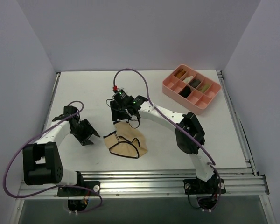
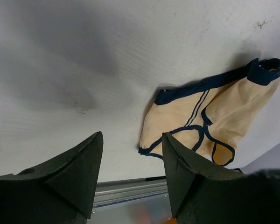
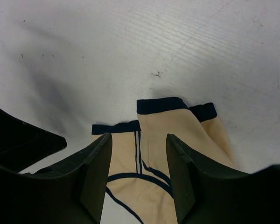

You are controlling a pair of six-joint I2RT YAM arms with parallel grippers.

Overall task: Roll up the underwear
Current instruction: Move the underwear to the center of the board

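Note:
The underwear (image 1: 126,143) lies loosely folded on the white table, tan with dark trim along its edges. My right gripper (image 1: 127,122) hangs over its far edge. In the right wrist view its fingers (image 3: 95,172) stand apart over the tan cloth (image 3: 186,135), which lies under and between them, with no gap on either side. My left gripper (image 1: 87,134) sits to the left of the garment, open and holding nothing. In the left wrist view the left gripper (image 2: 132,154) points at bare table, and the underwear (image 2: 224,116) lies off to the right of its fingers.
A pink divided tray (image 1: 184,101) holding dark and cream rolled cloths stands at the back right. A metal rail (image 1: 154,179) runs along the table's near edge and also shows in the left wrist view (image 2: 126,189). White walls close in the left, back and right.

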